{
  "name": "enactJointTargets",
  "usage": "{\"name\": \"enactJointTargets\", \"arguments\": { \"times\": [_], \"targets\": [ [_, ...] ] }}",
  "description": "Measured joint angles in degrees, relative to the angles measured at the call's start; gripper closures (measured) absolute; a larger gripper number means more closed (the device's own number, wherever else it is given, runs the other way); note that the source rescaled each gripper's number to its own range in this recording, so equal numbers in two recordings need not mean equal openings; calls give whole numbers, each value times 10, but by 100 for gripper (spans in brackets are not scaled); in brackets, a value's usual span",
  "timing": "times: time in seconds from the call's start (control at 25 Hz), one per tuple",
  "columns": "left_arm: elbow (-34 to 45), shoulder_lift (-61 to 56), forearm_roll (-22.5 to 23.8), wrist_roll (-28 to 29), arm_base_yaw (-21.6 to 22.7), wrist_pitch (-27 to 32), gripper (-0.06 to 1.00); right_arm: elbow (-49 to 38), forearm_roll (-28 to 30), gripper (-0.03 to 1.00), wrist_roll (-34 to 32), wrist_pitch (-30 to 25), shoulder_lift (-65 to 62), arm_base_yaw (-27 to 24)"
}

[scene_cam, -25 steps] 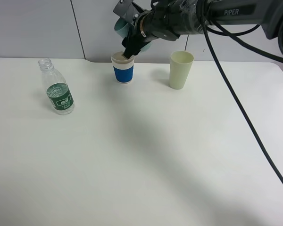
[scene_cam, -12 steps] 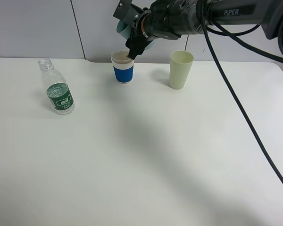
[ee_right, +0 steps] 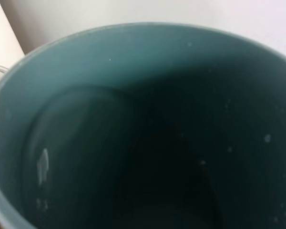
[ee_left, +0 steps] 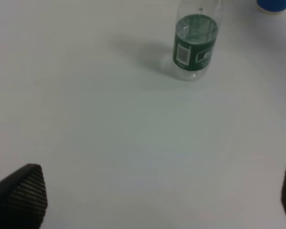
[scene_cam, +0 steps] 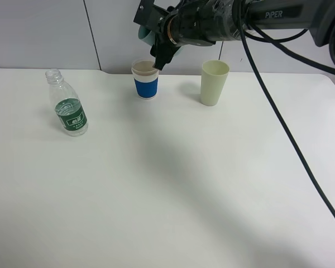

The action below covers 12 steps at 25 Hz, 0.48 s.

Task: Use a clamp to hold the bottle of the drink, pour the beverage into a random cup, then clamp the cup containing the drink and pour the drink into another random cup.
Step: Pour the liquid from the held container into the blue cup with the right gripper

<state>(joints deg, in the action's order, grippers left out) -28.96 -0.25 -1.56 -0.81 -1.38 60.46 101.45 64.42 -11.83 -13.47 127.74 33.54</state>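
The right clamp (scene_cam: 159, 54) is closed on the teal tumbler (scene_cam: 147, 30) and holds it tipped steeply just above the white paper cup (scene_cam: 146, 84), with the black fingers angled down toward that cup's rim. This looks like the second pour, late in the task. The right wrist view shows only the tumbler's dark inside (ee_right: 133, 57) with a few droplets on the wall, so I cannot tell whether any beverage is left. To finish well, keep the tumbler's lip over the middle of the paper cup's mouth, close above it but not touching. Add tilt slowly so the last of the liquid runs in rather than down the blue sleeve. The light paper cup would tip at a nudge. The bottle (scene_cam: 70, 106) stands upright well to the left of the paper cup and nearer the camera. The pale green cup (scene_cam: 214, 82) stands to the paper cup's right. The left clamp (ee_left: 155, 195) is spread wide and empty over bare table (scene_cam: 167, 184), nearer the bottle (ee_left: 195, 43) than the paper cup.
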Motion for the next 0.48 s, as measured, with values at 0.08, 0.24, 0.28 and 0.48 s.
{"name": "enactJointTargets", "arguments": {
  "times": [0.08, 0.24, 0.28, 0.48],
  "targets": [
    [0, 0, 0, 0, 0, 0, -6, 0, 21, 96, -6, 0, 0, 0],
    [0, 0, 0, 0, 0, 0, -6, 0, 57, 96, -35, 1, 0, 0],
    [0, 0, 0, 0, 0, 0, -6, 0, 66, 96, -43, 1, 0, 0],
    [0, 0, 0, 0, 0, 0, -6, 0, 97, 96, -56, -7, 0, 0]
  ]
}}
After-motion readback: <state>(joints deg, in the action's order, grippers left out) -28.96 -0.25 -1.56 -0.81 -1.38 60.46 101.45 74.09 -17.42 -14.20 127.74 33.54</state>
